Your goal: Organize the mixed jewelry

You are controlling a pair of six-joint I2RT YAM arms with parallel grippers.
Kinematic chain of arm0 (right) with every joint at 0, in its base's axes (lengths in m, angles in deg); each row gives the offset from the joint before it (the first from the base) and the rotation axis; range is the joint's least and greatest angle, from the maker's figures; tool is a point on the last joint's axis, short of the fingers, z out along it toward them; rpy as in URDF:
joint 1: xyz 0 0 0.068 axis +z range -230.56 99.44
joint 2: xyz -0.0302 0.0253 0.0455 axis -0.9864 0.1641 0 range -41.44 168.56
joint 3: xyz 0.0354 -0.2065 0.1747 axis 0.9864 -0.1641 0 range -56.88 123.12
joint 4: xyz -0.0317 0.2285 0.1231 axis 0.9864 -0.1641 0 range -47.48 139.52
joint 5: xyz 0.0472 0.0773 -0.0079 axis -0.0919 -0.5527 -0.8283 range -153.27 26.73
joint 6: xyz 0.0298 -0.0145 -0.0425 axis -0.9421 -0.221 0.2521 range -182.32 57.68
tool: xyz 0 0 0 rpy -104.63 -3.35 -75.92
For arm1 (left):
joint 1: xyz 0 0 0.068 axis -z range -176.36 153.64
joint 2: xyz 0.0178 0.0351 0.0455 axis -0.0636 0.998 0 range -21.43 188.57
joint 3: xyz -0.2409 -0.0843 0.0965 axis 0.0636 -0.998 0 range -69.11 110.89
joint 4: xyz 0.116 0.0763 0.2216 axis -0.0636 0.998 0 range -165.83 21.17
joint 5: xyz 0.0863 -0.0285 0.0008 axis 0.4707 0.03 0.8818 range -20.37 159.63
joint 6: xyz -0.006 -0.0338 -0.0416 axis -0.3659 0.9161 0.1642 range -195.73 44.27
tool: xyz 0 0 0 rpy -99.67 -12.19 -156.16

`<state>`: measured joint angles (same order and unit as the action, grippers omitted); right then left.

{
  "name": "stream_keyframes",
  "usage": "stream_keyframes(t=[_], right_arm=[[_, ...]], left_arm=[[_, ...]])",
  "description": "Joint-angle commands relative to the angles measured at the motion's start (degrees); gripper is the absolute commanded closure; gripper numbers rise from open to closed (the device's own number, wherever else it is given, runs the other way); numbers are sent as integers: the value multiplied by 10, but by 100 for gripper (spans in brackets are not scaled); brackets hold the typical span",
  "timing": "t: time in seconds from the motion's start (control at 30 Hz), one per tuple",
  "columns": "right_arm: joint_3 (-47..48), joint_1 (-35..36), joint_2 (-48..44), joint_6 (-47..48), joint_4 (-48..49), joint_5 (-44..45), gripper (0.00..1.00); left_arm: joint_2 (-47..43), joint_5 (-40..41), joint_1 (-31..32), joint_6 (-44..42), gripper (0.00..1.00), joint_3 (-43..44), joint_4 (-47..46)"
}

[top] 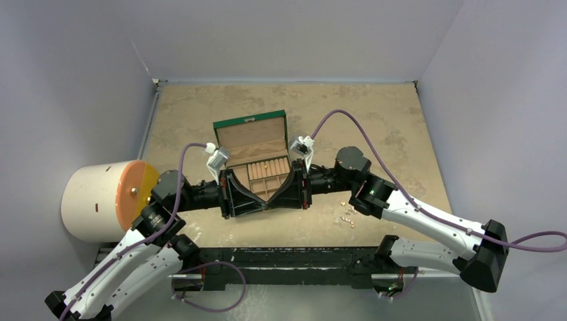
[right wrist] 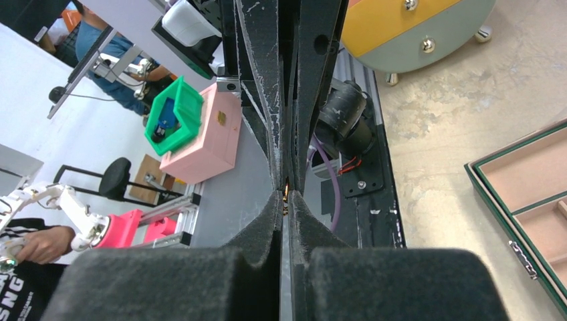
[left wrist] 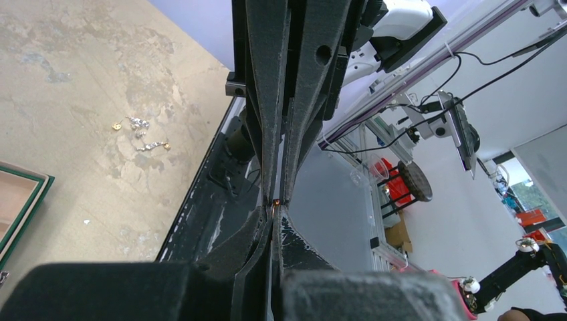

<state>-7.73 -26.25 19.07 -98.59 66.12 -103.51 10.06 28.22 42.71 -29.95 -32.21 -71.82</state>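
My two grippers meet tip to tip high above the table, in front of the open green box [top: 251, 124]. The left gripper [top: 262, 204] and the right gripper [top: 271, 202] are both shut, fingers almost touching. A tiny gold piece [left wrist: 276, 201] sits pinched where the four fingertips meet; it also shows in the right wrist view [right wrist: 285, 194]. In the left wrist view my own tips [left wrist: 277, 210] are just below the right gripper's tips [left wrist: 280, 192]. The rest of the mixed jewelry [top: 348, 215] lies loose on the table to the right, but at the left in the left wrist view [left wrist: 142, 134].
A white round chest with an orange face [top: 100, 200] stands at the left; its yellow and teal drawers [right wrist: 414, 27] show in the right wrist view. The box's tan compartments [top: 266, 175] lie right behind the grippers. The black base rail [top: 294, 257] runs along the near edge.
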Motion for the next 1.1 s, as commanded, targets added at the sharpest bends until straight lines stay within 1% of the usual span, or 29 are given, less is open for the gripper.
stream_keyframes(t=[0.0, 0.27, 0.47, 0.57, 0.63, 0.67, 0.8, 0.9, 1.03, 1.07], right_arm=[[7, -2, -4, 6, 21, -12, 100], [5, -2, -7, 8, 23, -12, 100], [12, -2, -14, 33, -25, 31, 100], [23, -2, -14, 51, -71, 65, 100], [30, -2, -14, 59, -94, 91, 100], [35, -2, -14, 65, -110, 107, 100], [60, -2, -2, 90, -171, 183, 100], [86, -2, 18, 112, -220, 248, 100], [124, -2, 60, 140, -278, 362, 100], [131, -2, 70, 141, -284, 402, 100]], left_arm=[[-3, -6, -1, -12, 100, 20, -25], [1, 18, -2, -22, 100, 26, -4], [3, 45, -1, -31, 70, 40, 23], [1, 69, -1, -49, 61, 52, 53], [0, 95, -2, -65, 52, 63, 81], [-1, 110, -1, -76, 50, 68, 100], [11, 196, -1, -123, 47, 96, 179], [15, 255, -1, -144, 47, 108, 209], [8, 345, -1, -172, 47, 126, 245], [7, 366, -1, -177, 47, 132, 252]])
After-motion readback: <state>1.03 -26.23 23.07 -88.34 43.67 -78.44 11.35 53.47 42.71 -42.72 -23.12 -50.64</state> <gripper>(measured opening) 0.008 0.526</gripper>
